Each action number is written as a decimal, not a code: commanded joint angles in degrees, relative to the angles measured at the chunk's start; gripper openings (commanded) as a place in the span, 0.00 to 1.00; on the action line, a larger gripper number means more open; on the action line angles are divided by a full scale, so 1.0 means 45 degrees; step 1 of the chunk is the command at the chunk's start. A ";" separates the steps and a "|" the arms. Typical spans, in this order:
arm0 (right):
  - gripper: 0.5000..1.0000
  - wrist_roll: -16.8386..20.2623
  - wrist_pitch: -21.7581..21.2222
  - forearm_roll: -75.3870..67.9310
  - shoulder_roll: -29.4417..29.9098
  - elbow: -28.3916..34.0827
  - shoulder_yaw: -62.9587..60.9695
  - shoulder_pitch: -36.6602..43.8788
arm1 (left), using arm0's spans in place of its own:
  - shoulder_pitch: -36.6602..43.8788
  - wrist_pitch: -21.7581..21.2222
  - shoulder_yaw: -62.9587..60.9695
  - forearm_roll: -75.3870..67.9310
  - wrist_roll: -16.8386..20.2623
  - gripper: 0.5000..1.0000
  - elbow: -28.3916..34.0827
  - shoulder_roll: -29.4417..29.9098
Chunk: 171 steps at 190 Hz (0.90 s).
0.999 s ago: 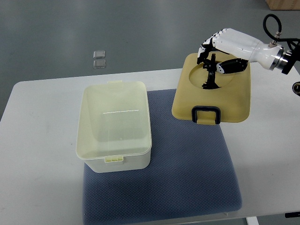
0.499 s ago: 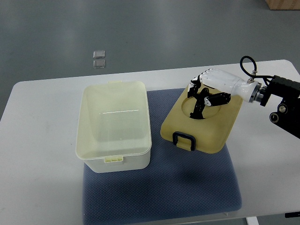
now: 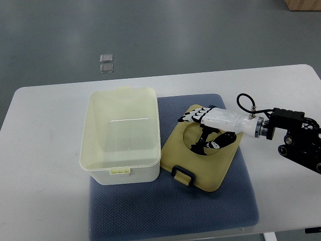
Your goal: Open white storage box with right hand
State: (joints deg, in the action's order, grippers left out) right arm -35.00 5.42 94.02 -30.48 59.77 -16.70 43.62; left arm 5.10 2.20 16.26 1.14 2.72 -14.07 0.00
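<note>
The white storage box (image 3: 123, 133) stands open and empty on the left part of a blue-grey mat (image 3: 200, 211). Its cream lid (image 3: 198, 163), with a black handle (image 3: 183, 175) at the near edge, lies tilted on the mat just right of the box. My right hand (image 3: 200, 128) comes in from the right edge and moves over the lid's round recess, fingers opening to let go of the lid's central grip. The left arm does not show.
The mat lies on a white table (image 3: 45, 150) whose far edge runs across the upper picture. Two small clear squares (image 3: 106, 63) lie on the grey floor beyond the table. A black cable (image 3: 248, 103) loops above my right wrist.
My right hand has brought the lid down and leftward, from high over the table's far right to the mat beside the box. The box has stayed put.
</note>
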 commanded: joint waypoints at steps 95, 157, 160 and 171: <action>0.85 0.0001 -0.3431 -0.8628 -0.3462 0.0313 -0.2382 0.2787 | -0.0002 0.0000 -0.0020 0.0000 -0.0253 1.00 -0.0154 0.0000; 0.85 0.5024 -0.2377 -2.2668 0.0580 0.0293 -0.4824 0.1499 | -0.0002 0.0000 -0.0020 0.0000 -0.0273 1.00 -0.0173 0.0000; 0.85 0.5064 -0.2279 -2.2886 0.0679 0.0293 -0.4823 0.1479 | -0.0002 0.0000 -0.0020 0.0000 -0.0273 1.00 -0.0173 0.0000; 0.85 0.5161 -0.2161 -2.3511 0.1089 0.0195 -0.4823 0.1205 | -0.0002 0.0000 -0.0020 0.0000 -0.0273 1.00 -0.0173 0.0000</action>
State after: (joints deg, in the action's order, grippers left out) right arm -13.78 -6.03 0.36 -29.30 61.15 -38.41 50.91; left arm 5.09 2.20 16.16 1.12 1.50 -14.82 0.00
